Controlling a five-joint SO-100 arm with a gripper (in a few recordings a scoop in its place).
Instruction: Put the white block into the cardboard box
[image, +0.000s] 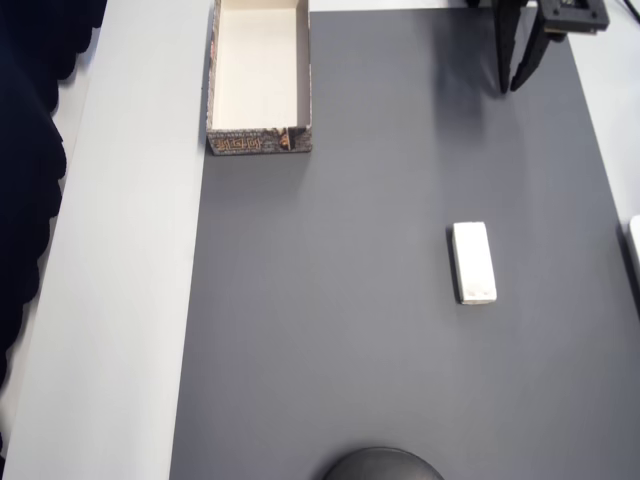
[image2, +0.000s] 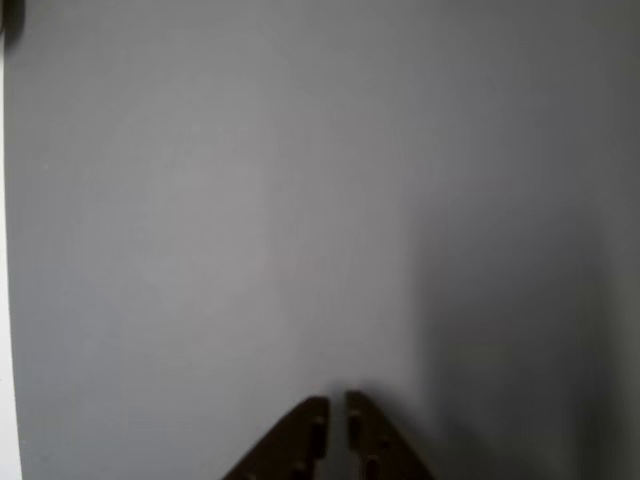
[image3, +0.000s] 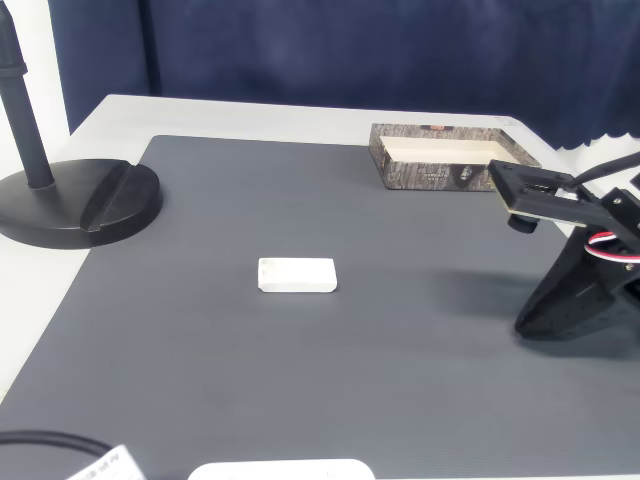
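Waiting: gripper (image: 515, 88), jaws nearly closed, empty.
Block (image: 473, 262): mid-mat (image: 330, 330), unlifted.
Box (image: 303, 80): mat's corner, empty.

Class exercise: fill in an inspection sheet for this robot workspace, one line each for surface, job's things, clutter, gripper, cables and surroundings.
Surface: dark grey mat on a white table.
Job's things: white block lies flat on the mat, apart from everything; cardboard box open, nothing inside, at the mat's far corner in the fixed view.
Clutter: black round stand base at the mat's left edge in the fixed view.
Gripper: gripper nearly closed, holding nothing, low over bare mat.
Cables: red, white and black wires on the arm; black cable near the front corner.
Surroundings: dark blue curtain behind the table.
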